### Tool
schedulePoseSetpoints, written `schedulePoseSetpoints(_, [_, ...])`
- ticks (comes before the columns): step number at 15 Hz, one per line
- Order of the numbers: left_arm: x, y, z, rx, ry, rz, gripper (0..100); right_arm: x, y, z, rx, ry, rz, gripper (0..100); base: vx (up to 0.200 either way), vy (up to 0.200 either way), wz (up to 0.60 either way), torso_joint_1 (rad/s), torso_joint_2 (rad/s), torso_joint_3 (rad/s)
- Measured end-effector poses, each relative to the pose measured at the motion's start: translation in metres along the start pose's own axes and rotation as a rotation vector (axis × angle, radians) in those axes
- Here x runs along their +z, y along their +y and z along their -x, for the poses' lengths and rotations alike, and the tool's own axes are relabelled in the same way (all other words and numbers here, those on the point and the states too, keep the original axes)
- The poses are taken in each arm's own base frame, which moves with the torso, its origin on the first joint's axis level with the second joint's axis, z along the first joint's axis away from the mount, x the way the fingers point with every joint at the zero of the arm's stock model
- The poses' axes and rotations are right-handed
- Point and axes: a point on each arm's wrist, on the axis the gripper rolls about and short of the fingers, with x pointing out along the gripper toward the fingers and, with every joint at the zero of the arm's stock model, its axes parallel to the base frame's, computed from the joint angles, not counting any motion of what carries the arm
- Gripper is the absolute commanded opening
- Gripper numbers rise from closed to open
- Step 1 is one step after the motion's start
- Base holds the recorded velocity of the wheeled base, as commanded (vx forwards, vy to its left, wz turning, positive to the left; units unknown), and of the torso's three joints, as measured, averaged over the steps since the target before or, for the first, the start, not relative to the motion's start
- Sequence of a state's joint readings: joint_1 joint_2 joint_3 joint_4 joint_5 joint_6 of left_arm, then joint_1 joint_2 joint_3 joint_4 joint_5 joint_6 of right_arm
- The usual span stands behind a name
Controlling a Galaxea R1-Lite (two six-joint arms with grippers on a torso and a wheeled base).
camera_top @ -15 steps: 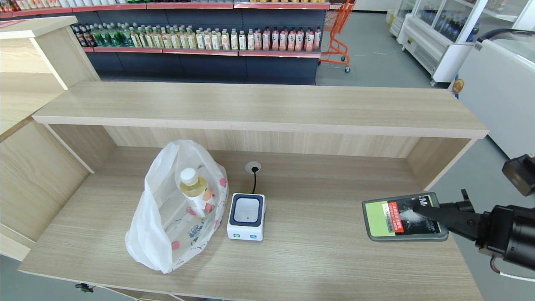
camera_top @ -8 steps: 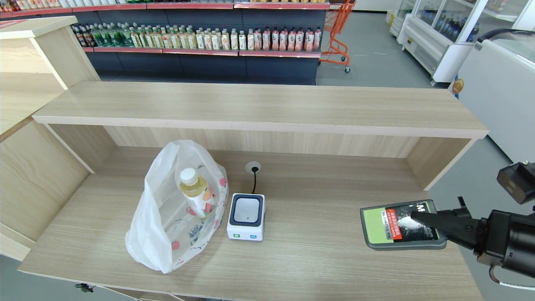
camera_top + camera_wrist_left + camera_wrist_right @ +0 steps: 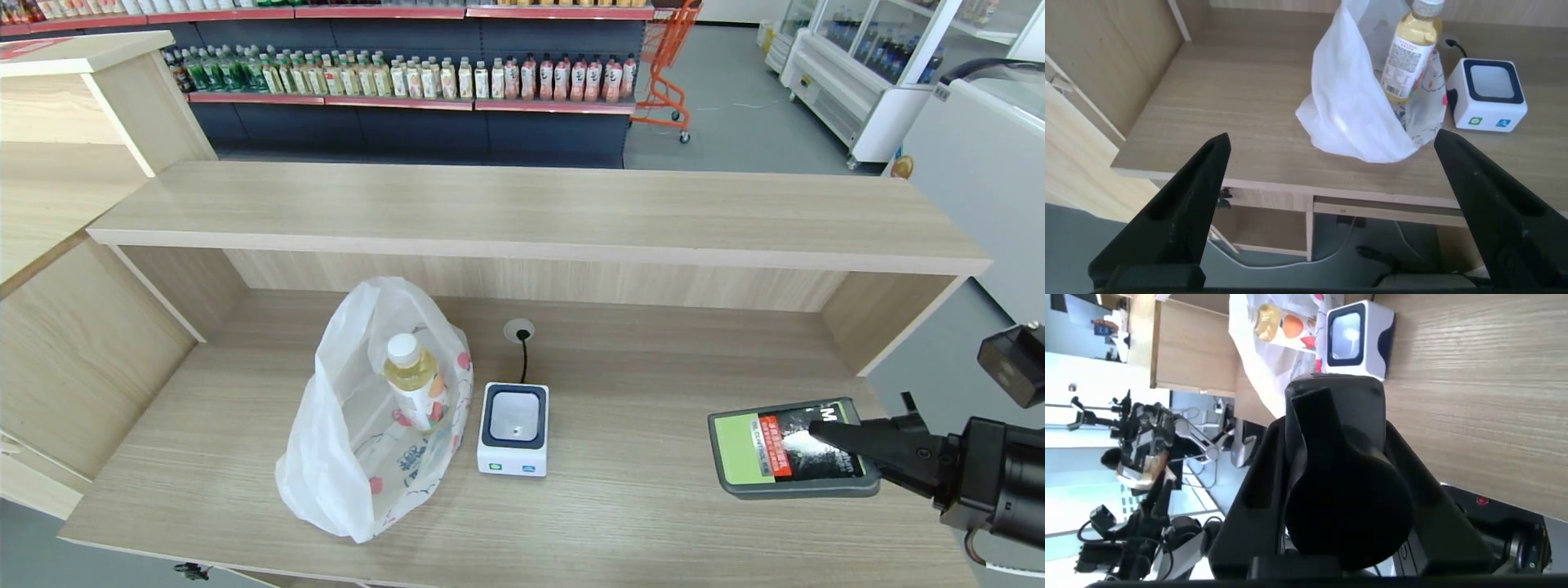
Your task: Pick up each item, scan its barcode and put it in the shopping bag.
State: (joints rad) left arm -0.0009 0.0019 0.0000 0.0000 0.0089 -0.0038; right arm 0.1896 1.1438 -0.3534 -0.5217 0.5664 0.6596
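Observation:
My right gripper point(image 3: 819, 433) is shut on a flat grey and green packet point(image 3: 755, 449) with a black and red label, held well above the right end of the counter point(image 3: 637, 506). A white scanner point(image 3: 513, 429) point(image 3: 1489, 94) point(image 3: 1351, 339) with a dark window stands mid-counter. Left of it a white plastic shopping bag point(image 3: 343, 465) point(image 3: 1351, 114) stands open with a yellow drink bottle point(image 3: 415, 384) point(image 3: 1410, 49) upright inside. My left gripper point(image 3: 1333, 143) is open, fingers wide apart, in front of and above the counter's front edge, away from the bag.
A raised wooden ledge point(image 3: 531, 212) runs along the back of the counter, with side walls at both ends. The scanner's cable goes into a hole point(image 3: 519, 330) behind it. Bare counter lies between scanner and packet. Store shelves and freezers stand beyond.
The head camera has shifted, sliding the whole scene to the right. The packet in my right gripper sank slightly toward the counter's front edge. Bag, bottle and scanner stay put.

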Motion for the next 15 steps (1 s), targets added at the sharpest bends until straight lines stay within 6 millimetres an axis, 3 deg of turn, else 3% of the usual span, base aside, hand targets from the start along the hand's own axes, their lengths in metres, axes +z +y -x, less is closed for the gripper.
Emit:
schedulePoseSetpoints(6, [0.000, 0.000, 0.000, 0.000, 0.000, -0.003, 100, 0.011, -0.003, -0.013, -0.028, -0.001, 0.049, 0, 0.000, 0.200, 0.00, 0.003, 0.00, 0.002])
schedulePoseSetpoints(12, [0.000, 0.000, 0.000, 0.000, 0.000, -0.004, 100, 0.012, -0.020, -0.035, -0.098, 0.050, 0.115, 0, 0.000, 0.200, 0.00, 0.004, 0.00, 0.002])
schedulePoseSetpoints(15, [0.000, 0.000, 0.000, -0.001, 0.000, -0.004, 100, 0.019, -0.031, -0.055, -0.148, 0.072, 0.141, 0, 0.000, 0.000, 0.00, 0.000, 0.00, 0.000])
